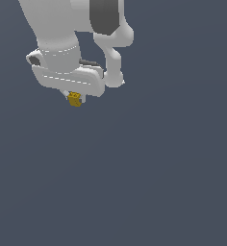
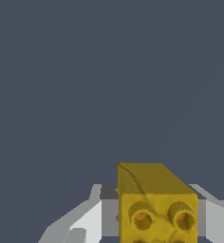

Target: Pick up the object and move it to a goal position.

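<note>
Object (image 1: 74,99) pinched between fingers of white hand (image 1: 75,97), studs showing

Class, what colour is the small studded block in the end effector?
Mustard yellow block, clearest in the wrist view.

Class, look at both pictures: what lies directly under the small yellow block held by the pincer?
Under the yellow block only plain dark grey background shows; no table, surface or goal marker appears. The pincer above covers the block's top part, so its full shape is hidden.
</note>
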`<state>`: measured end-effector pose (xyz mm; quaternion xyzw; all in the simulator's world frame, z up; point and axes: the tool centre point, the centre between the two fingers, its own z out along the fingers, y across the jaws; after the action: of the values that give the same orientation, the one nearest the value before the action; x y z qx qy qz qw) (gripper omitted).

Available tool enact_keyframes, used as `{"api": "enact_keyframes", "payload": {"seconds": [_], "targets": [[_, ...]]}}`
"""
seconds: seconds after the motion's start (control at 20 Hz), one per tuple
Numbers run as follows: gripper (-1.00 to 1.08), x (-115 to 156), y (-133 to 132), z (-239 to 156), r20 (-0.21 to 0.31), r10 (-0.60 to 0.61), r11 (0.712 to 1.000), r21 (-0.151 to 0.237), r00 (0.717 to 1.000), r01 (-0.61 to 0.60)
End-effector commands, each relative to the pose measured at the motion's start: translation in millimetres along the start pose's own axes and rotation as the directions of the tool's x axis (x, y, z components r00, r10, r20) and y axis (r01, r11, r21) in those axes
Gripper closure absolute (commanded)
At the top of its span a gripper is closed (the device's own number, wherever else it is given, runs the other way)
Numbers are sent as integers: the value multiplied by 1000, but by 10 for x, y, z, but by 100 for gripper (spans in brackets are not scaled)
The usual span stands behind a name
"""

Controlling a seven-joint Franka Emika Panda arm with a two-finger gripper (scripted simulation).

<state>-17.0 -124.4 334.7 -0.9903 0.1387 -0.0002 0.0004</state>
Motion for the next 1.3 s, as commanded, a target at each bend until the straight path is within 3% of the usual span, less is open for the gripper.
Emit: {"api": "enact_keyframes", "payload": {"seconds": [0.0, 0.7, 1.25], "targets": [[108, 51, 72, -239, 0, 0, 1000, -1, 1000, 0], [108, 308, 372, -1199, 0, -1, 1000, -1, 1000, 1], [108, 425, 483, -1572, 0, -2, 1000, -1, 1000, 2]]}}
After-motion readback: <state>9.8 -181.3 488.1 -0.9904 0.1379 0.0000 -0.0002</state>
